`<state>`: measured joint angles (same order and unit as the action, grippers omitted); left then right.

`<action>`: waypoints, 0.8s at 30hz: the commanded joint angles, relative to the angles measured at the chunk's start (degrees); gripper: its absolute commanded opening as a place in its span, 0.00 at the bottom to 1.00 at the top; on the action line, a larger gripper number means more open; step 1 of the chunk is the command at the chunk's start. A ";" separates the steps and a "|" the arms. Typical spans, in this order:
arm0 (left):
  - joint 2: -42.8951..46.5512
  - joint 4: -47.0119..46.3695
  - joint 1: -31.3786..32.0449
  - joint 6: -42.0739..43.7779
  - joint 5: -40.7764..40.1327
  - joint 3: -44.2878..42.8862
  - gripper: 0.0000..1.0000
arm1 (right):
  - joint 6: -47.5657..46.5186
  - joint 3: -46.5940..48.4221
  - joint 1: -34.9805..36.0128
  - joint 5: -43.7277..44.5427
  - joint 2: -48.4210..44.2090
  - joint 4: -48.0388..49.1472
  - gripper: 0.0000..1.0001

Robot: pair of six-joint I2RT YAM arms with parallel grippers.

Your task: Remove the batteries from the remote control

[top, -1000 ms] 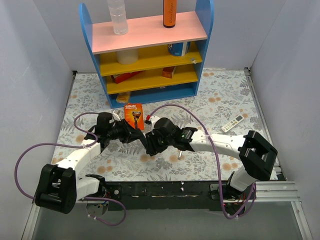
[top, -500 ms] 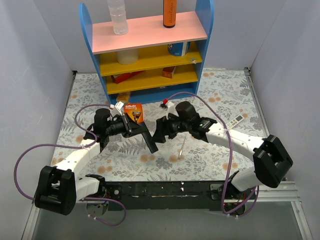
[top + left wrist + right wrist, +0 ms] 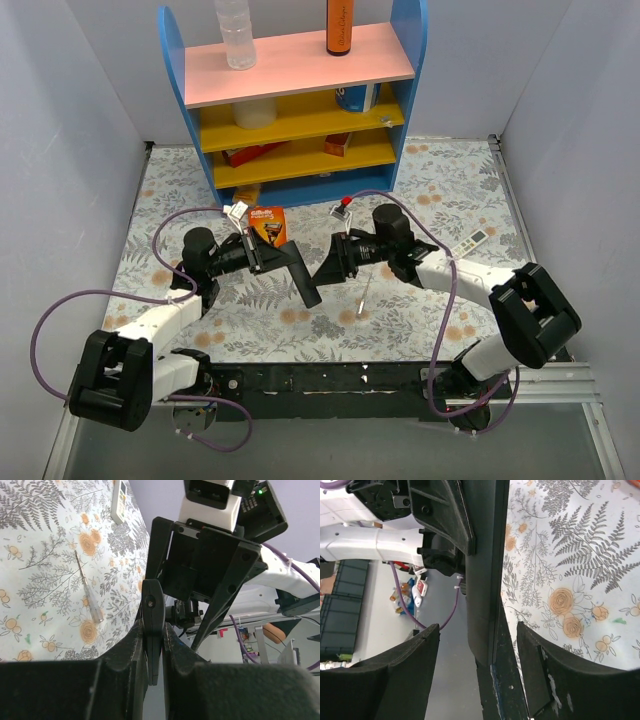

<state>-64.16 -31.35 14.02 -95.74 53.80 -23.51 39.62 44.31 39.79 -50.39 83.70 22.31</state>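
Note:
The remote control is a long black bar [image 3: 300, 276], held above the floral table. My left gripper [image 3: 263, 257] is shut on its upper end; in the left wrist view the bar [image 3: 152, 625] stands edge-on between my pinched fingers [image 3: 131, 655]. My right gripper [image 3: 331, 264] is open just right of the bar's lower half. In the right wrist view the bar [image 3: 482, 570] runs between my spread fingers [image 3: 420, 660] and I cannot tell whether they touch it. No red-orange batteries show in any view; they are hidden.
An orange razor package [image 3: 267, 226] lies behind the left gripper. A thin screwdriver-like tool [image 3: 362, 298] lies on the table right of the bar. A small white remote [image 3: 466, 245] lies at the right. A blue and yellow shelf [image 3: 300, 110] stands at the back.
Both grippers have risen. The right gripper has pulled back to the right and stands open beside the bar. The left gripper still holds the bar, now higher.

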 commanded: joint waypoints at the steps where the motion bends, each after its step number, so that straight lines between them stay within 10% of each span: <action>1: -0.79 -8.72 0.13 -3.22 1.22 0.22 0.00 | 6.52 0.24 -0.15 -4.01 2.43 10.12 0.67; 24: -7.73 -16.46 -2.33 -6.65 -2.74 1.36 0.00 | 16.20 -5.55 0.99 -4.45 11.48 23.75 0.31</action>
<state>-71.31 -43.97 13.39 -101.01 52.42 -22.83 56.95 41.47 40.34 -53.98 95.26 44.69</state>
